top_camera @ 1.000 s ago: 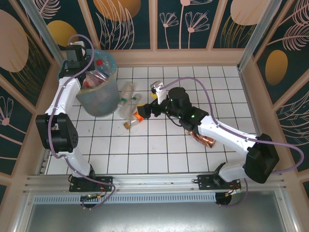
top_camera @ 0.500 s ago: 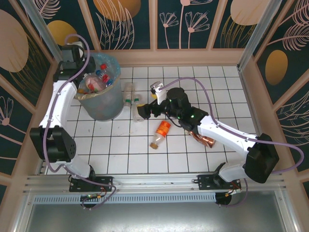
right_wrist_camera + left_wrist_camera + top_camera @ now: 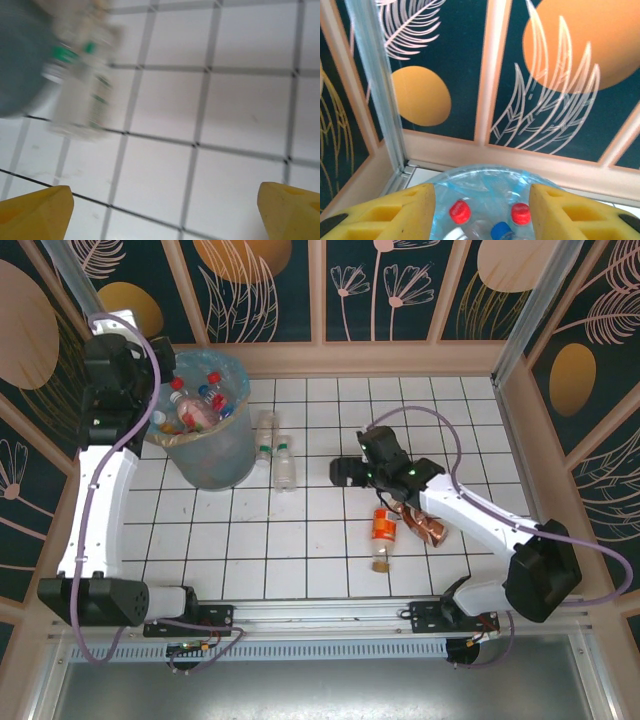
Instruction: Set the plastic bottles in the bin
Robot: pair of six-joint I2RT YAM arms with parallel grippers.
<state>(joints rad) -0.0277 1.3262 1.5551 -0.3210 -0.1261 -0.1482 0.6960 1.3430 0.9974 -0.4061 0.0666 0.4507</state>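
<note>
1. White tiles ruled with a dark grid cover the tabletop (image 3: 330,560), which is walled by teal panels (image 3: 400,285) painted with orange discs and pale feathers.
2. At the far left corner stands the bin (image 3: 212,460), a grey bucket lined with a light blue bag. Several bottles are heaped inside it, with red caps (image 3: 213,378) showing among them.
3. The left fingers (image 3: 385,212) hang above the bin's far left rim. They are yellow, parted and hold nothing. In the gap between them the left wrist view shows the bag's rim (image 3: 485,175), two red caps and one blue cap (image 3: 500,231).
4. Two clear green-capped bottles (image 3: 265,432) lie side by side on the tiles just right of the bin.
5. An orange-labelled bottle (image 3: 384,530) lies on its side right of the middle, its neck pointing to the near edge.
6. A copper-coloured bottle (image 3: 430,530) lies just beside it on the right, partly under the right forearm. Whether the two touch I cannot tell.
7. The right fingers (image 3: 345,472) hover over the middle of the tabletop, aimed toward the left edge. In the right wrist view the yellow tips (image 3: 35,212) are spread wide and released, with bare tiles between them. The green-capped bottles and the bin's grey wall appear blurred at that view's upper left.
</note>
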